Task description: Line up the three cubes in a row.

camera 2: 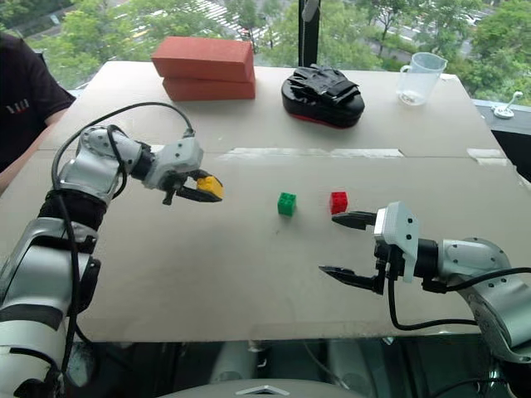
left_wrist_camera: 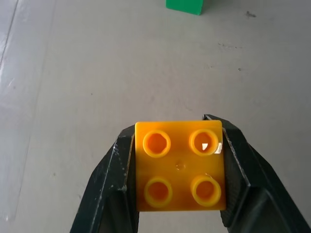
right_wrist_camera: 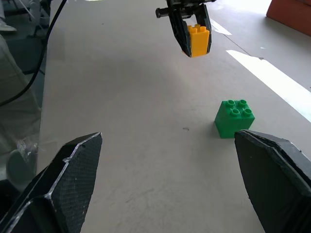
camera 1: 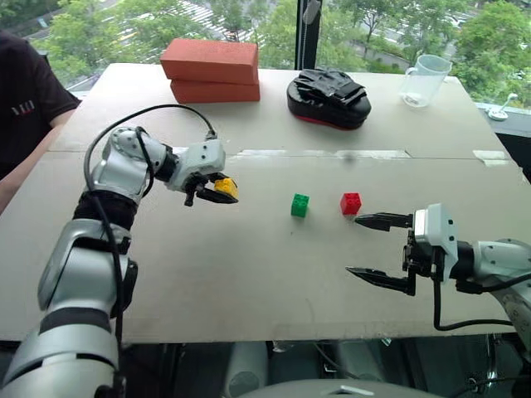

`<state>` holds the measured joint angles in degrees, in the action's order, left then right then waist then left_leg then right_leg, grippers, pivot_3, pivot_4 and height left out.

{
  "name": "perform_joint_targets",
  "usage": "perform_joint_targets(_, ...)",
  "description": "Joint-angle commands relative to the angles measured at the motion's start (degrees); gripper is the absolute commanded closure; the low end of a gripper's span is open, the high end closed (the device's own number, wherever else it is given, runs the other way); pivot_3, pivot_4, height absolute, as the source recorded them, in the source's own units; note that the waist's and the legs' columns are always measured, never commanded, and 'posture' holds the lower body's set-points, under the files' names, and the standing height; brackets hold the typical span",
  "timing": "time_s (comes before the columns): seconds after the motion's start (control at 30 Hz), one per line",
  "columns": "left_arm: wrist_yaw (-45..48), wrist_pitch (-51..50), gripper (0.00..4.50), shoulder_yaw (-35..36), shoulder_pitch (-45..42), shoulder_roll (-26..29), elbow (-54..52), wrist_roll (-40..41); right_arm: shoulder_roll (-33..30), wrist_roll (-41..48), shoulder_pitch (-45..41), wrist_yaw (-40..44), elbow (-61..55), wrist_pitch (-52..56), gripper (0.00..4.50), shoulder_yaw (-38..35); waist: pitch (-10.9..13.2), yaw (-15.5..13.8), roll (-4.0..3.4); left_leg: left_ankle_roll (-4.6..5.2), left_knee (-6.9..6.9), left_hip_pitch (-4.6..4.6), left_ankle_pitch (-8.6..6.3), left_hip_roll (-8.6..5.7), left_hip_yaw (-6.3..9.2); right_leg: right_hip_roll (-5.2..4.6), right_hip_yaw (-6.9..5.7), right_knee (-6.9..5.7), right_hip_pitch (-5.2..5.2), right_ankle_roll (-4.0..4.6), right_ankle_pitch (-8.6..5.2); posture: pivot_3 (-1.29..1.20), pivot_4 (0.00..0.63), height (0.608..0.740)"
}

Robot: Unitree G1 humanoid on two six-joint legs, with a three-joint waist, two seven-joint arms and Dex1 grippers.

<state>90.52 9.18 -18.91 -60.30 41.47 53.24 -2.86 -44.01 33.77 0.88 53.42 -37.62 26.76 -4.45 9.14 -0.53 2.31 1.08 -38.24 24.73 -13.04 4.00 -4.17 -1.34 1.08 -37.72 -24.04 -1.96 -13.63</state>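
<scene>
Right gripper (camera 1: 377,246): nearest item, over the near right part of the table (camera 1: 249,290); black fingers spread wide and empty, pointing level toward the table's left edge.
Right arm pose: forearm reaching in from the right edge, fingers held well above the table.
Left gripper (camera 1: 217,190): raised off the table, toward the left edge, fingers pinching the yellow cube.
Left arm pose: elbow bent, wrist angled down and toward the table's middle.
Yellow cube (left_wrist_camera: 180,166): clamped on two opposite sides, studs up, clear of the surface.
Green cube (camera 1: 300,205): on the table near its middle, studs up, between the held cube and the red one.
Red cube (camera 1: 350,203): on the table just beside the green, toward the right edge, a small gap between them.
Step in hand: by my reading, carrying the last cube to the row; two already stand side by side.
Next move: likely lower the yellow on the green's left, on the same line with a like gap, squared, then release.
Far edge: two bricks (camera 1: 211,70), black pad (camera 1: 328,98), clear jug (camera 1: 425,80).
Far left corner: a person's sleeve (camera 1: 25,99).
</scene>
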Motion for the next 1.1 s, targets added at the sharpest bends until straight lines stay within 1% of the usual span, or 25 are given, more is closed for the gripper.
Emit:
perform_joint_targets(0.03,1.7,5.5,3.14,-0.4,-3.8,-2.0,6.3,-2.3,-0.7,1.6,2.3,-1.8,-4.2,0.6,0.00,-3.3,0.0,-0.1,0.01,0.00,0.00,0.01,0.00,0.00,0.02,0.00,-0.02,-0.01,0.00,-0.04,-0.03,0.00,0.150,0.740)
perform_joint_targets(0.17,2.0,7.6,3.14,-0.2,-6.2,-4.3,10.2,-3.2,-0.9,2.1,4.6,-2.8,-6.0,1.0,0.00,-4.9,0.0,-0.3,0.02,0.00,0.00,0.02,0.00,0.05,0.10,0.02,-0.11,-0.06,0.00,-0.06,-0.04,0.00,0.150,0.740)
perform_joint_targets(0.43,1.8,10.6,3.14,-0.2,-8.0,-5.9,14.2,-5.6,-1.5,2.8,6.7,-3.8,-7.6,1.5,0.00,-7.2,0.0,-0.2,0.03,0.00,-0.07,0.00,0.00,0.04,0.12,0.03,-0.07,-0.16,0.03,-0.07,-0.03,0.00,0.150,0.740)
perform_joint_targets(0.93,-2.7,10.9,3.14,0.0,-9.6,-8.8,17.5,-10.4,-1.9,2.7,7.3,-5.1,-7.9,1.7,0.00,-7.3,0.0,-0.2,0.03,0.00,-0.08,0.00,0.00,0.05,0.19,0.07,-0.09,-0.17,0.05,-0.07,-0.03,0.00,0.150,0.740)
perform_joint_targets(1.0,-3.2,10.6,2.12,0.3,-9.8,-9.1,17.7,-10.5,-2.1,2.8,7.3,-5.2,-7.8,1.6,0.00,-7.4,0.0,-0.3,0.04,0.00,-0.07,0.00,0.00,0.05,0.19,0.08,-0.09,-0.17,0.05,-0.07,-0.03,0.00,0.150,0.740)
perform_joint_targets(1.07,-3.5,10.6,1.46,0.6,-9.8,-9.1,17.7,-10.5,-2.2,2.8,7.3,-5.2,-7.8,1.6,0.00,-7.4,0.0,-0.2,0.04,0.00,-0.08,0.00,0.00,0.05,0.20,0.08,-0.09,-0.17,0.06,-0.07,-0.03,0.00,0.150,0.740)
perform_joint_targets(1.1,-3.7,10.7,1.02,0.7,-9.8,-9.1,17.7,-10.5,-2.1,2.8,7.3,-5.2,-7.7,1.6,0.00,-7.3,0.0,-0.2,0.04,0.00,-0.08,0.00,0.00,0.05,0.19,0.08,-0.09,-0.17,0.06,-0.07,-0.03,0.00,0.150,0.740)
